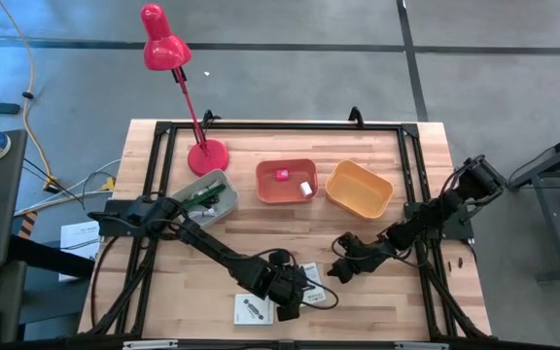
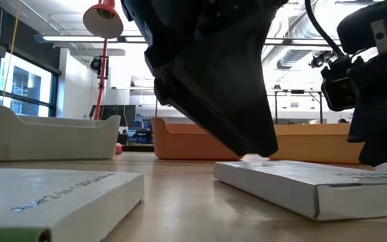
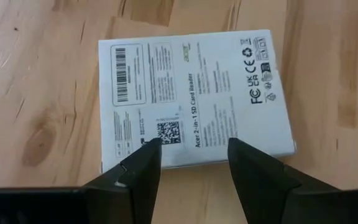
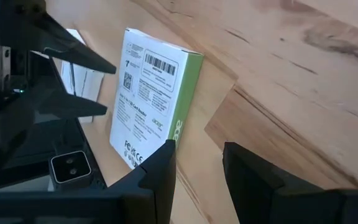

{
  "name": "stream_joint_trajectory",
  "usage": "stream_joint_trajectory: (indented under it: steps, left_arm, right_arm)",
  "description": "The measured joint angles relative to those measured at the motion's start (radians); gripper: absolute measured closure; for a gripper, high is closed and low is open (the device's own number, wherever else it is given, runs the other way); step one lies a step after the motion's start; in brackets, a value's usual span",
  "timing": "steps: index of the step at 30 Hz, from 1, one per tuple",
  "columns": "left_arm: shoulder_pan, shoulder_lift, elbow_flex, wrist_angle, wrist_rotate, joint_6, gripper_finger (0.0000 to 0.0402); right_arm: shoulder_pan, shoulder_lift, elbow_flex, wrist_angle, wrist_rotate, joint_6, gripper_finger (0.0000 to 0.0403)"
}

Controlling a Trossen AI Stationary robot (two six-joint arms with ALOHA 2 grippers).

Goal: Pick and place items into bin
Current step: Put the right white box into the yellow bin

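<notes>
2 boxes: white flat boxes near the table's front edge. 1 [image 1: 252, 309] sits alone to the left, the other box [image 1: 310, 275] is right by the left gripper.
Box label: reads "Acer 2-in-1 SD Card Reader", green edge shows in the right wrist view [image 4: 157, 102].
Left gripper [image 3: 194, 155]: fingers partly spread, hanging just over the near edge of the box [image 3: 194, 102]. Nothing between them, can't tell if they touch it.
Right gripper [image 4: 197, 163]: fingers a bit apart, holding nothing, low over the wood just beside the same box.
Bins: grey bin [image 1: 205, 197] with a green-handled tool in it, orange bin [image 1: 286, 181] with a pink and a white block, yellow bin [image 1: 358, 189], all at the far side, well apart from the boxes.
Risk 1: box lies flat, so fingers coming straight down probably just skid it along the wood instead of pinching it.
Risk 2: both arms crowd 1 box, looks like they could bump.
Risk 3: a thin edge grip could let it swing and drop on the way to a bin.
</notes>
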Motion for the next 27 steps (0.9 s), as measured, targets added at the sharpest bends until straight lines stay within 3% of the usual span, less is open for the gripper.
stream_joint_trajectory:
  steps: [27]
  left_arm:
    - [-0.007,0.022,0.003,-0.013,0.028,-0.013,0.0229]
  right_arm:
    - [0.001,0.000,0.000,0.069,-0.014,-0.003,0.0279]
